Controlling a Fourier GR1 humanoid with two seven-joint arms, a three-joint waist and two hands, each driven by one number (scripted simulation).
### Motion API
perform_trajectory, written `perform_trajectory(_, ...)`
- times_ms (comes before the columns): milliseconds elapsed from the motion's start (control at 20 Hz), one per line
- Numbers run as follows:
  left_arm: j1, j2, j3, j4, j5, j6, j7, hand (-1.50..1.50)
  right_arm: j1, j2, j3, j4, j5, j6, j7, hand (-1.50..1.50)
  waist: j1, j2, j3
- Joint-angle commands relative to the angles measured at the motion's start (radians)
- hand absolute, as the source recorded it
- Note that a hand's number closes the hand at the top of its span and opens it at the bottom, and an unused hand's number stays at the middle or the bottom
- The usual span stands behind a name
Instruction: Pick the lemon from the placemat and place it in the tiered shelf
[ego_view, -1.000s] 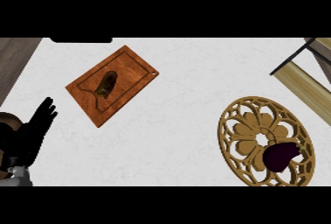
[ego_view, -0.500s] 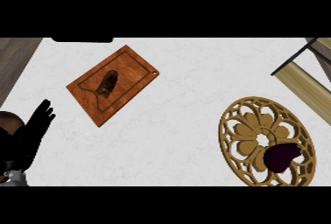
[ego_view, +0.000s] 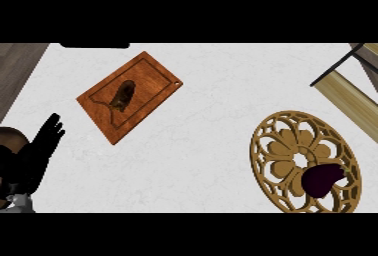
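Almost nothing had moved since the earlier frames: the left hand (ego_view: 37, 152) had only drifted a touch toward the view's left edge, and everything on the counter (ego_view: 207, 135) had stayed put.

The thing to be picked lay on the lower right part of the round gold placemat (ego_view: 275, 150), near the view's lower right. It looked dark purple (ego_view: 322, 180) rather than lemon yellow, so it was not a lemon. No hand touched it. The shelf (ego_view: 345, 97) stood above the placemat in the upper right corner, just apart from it.

Well away, at upper left, a wooden board (ego_view: 151, 80) lay at a slant with a small dark brown thing (ego_view: 123, 95) on it. The left hand rested at the far left edge, fingers straight, close together and pointing up, holding nothing.

By my judgement the task had not begun: the reach, the grasp, the carry and the placing were all left.

The right hand did not show at all. The shelf was cut off by the frame, so its tiers could not be made out, and the placemat's lower rim was cut off too.
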Motion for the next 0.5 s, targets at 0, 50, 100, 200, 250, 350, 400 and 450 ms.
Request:
perform_trajectory(0, 0.030, -0.035, -0.028, -0.034, -0.022, 0.018, 0.006, 0.00, -0.034, -0.019, -0.024, 0.004, -0.041, -0.008, -0.014, -1.50, -0.004, -0.004, -0.001)
perform_trajectory(50, 0.034, 0.024, 0.028, -0.066, 0.019, -0.011, 0.035, 0.00, -0.009, -0.011, -0.058, 0.025, -0.072, -0.040, -0.047, -1.50, -0.001, -0.003, 0.000)
perform_trajectory(100, -0.010, -0.032, -0.017, -0.010, -0.034, 0.043, 0.018, 0.00, -0.003, 0.008, -0.067, 0.018, -0.085, -0.065, -0.036, -1.50, -0.010, -0.003, -0.001)
perform_trajectory(200, 0.029, -0.014, -0.001, -0.016, -0.012, 0.011, 0.008, 0.00, -0.050, -0.011, -0.113, 0.028, -0.132, -0.051, -0.017, -1.50, -0.003, -0.003, 0.000)
perform_trajectory(250, -0.006, -0.011, 0.009, 0.028, -0.014, 0.015, -0.010, 0.00, -0.019, -0.009, -0.135, -0.011, -0.169, -0.032, -0.033, -1.50, -0.021, -0.007, -0.001)
perform_trajectory(350, -0.001, -0.026, -0.008, 0.028, -0.034, 0.024, -0.033, 0.00, -0.055, -0.005, -0.164, 0.021, -0.201, -0.051, -0.037, -1.50, -0.010, -0.003, -0.001)
perform_trajectory(400, -0.001, -0.017, -0.009, -0.013, -0.013, 0.004, 0.014, 0.00, -0.059, -0.036, -0.172, 0.032, -0.211, -0.047, -0.059, -1.50, -0.006, -0.002, 0.000)
perform_trajectory(450, -0.007, -0.006, 0.014, 0.026, -0.002, -0.005, -0.015, 0.00, -0.047, -0.029, -0.177, -0.014, -0.236, -0.016, -0.037, -1.50, -0.018, -0.007, -0.001)
